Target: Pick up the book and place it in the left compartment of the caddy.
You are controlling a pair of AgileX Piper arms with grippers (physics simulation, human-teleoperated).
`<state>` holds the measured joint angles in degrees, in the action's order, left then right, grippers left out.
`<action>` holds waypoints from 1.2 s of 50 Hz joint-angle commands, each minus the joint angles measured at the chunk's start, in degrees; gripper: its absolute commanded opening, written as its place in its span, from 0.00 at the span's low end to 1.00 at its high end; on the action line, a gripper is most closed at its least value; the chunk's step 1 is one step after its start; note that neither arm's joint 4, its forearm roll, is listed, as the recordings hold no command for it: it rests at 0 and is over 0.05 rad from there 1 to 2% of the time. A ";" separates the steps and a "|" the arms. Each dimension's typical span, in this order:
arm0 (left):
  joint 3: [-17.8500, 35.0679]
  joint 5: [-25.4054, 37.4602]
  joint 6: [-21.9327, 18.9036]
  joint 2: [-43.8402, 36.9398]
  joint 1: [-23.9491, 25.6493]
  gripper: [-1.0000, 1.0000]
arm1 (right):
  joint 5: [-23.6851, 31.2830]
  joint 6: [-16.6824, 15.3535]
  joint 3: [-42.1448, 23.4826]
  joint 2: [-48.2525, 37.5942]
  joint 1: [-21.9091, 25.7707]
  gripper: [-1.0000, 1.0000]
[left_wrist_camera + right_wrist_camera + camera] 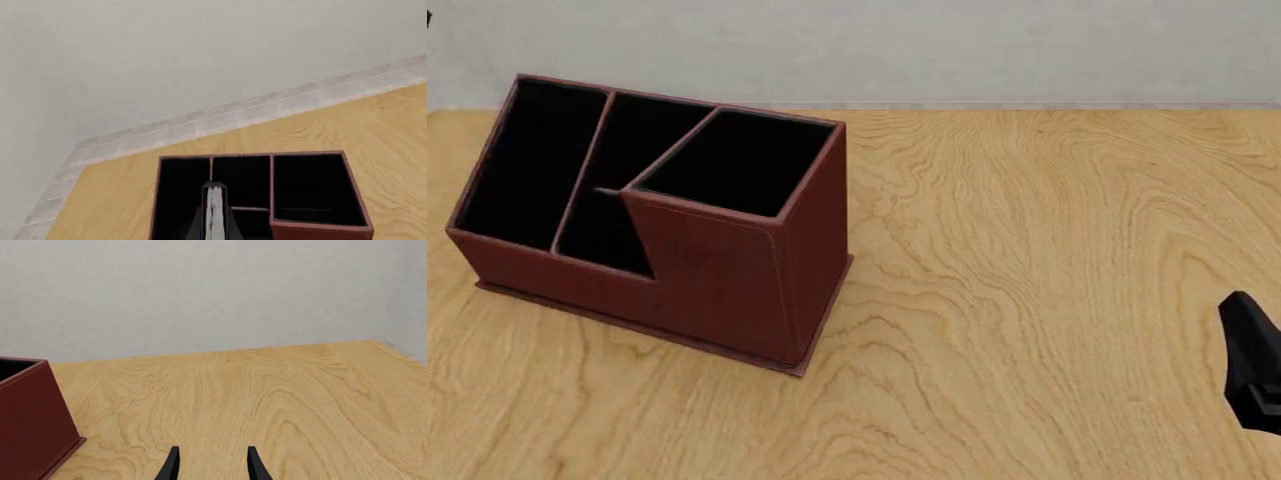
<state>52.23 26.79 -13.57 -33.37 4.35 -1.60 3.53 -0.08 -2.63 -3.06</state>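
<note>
**Book held above the caddy, right arm idle**

Left wrist view: the left gripper (214, 222) pinches the book (214, 212) between its two dark fingers (231, 227), the white page edge facing the camera and standing upright (only the end of the book shows). Below it lies the caddy (320, 231), red-brown with black interiors. The book lines up with the thin wall between the left compartment (181, 197) and the two small middle compartments (241, 182); whether it is over one side or the other cannot be told from here. The tall square compartment (312, 189) sits at the far side of the caddy from the slot. A pale tiled border (220, 116) runs along the tabletop (373, 130) edge behind the caddy.

Front view: the caddy (721, 280) stands near the far left corner of the tabletop (1028, 300), turned at an angle, with the left compartment (521, 165) nearest the left edge. Only a small dark tip of the left gripper or the book is in this view, at the top left corner. A black part of the right arm (1254, 360) shows at the right edge of the tabletop.

Right wrist view: the right gripper (213, 465) is spread, its fingertips (173, 464) apart over bare wood, holding nothing. One corner of the caddy (33, 425) shows at the side.
</note>
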 commanded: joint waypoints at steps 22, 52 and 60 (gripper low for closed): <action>2.61 -2.15 -0.20 -17.85 -8.05 0.00 | 0.19 0.12 -0.08 0.27 0.04 1.00; 8.10 0.20 -0.34 -24.99 -8.39 0.00 | 0.39 0.43 0.04 0.56 -0.03 1.00; 9.67 1.62 0.36 -26.68 -8.40 0.00 | 0.42 0.45 0.04 0.55 0.02 1.00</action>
<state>59.20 27.09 -12.96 -58.26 -3.91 -1.23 3.91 -0.06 -2.10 -3.06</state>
